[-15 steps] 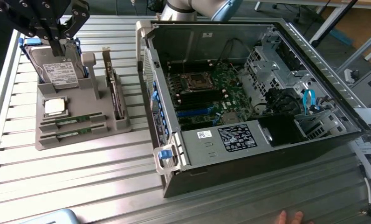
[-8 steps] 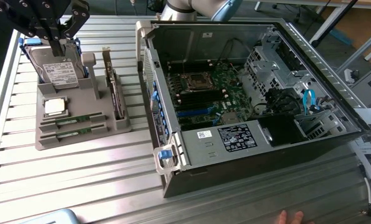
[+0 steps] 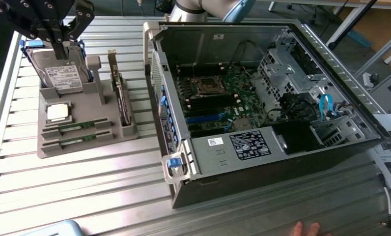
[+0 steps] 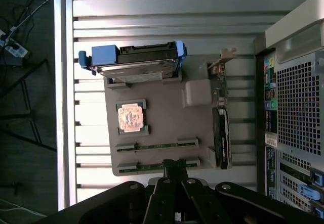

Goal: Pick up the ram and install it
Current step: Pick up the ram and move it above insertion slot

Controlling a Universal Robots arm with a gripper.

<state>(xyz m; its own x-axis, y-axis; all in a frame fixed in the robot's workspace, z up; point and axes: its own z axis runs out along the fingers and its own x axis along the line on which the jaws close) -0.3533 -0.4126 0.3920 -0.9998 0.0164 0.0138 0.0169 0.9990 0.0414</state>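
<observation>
Two thin green ram sticks (image 3: 74, 127) are stood on edge in slots at the grey moulded holder's (image 3: 91, 147) edge farthest from the silver hard drive (image 3: 64, 73), leaving their tops exposed for pinching. The black fingers (image 4: 170, 169), pressed together and empty, are poised above this holder.

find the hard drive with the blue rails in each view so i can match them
Exterior view: the hard drive stands at the gray holder's far end, on the exterior view's left.
Wrist view: the hard drive is edge-on, blue rails at both ends, next to the processor chip.
Shared landmark: the processor chip.
</observation>
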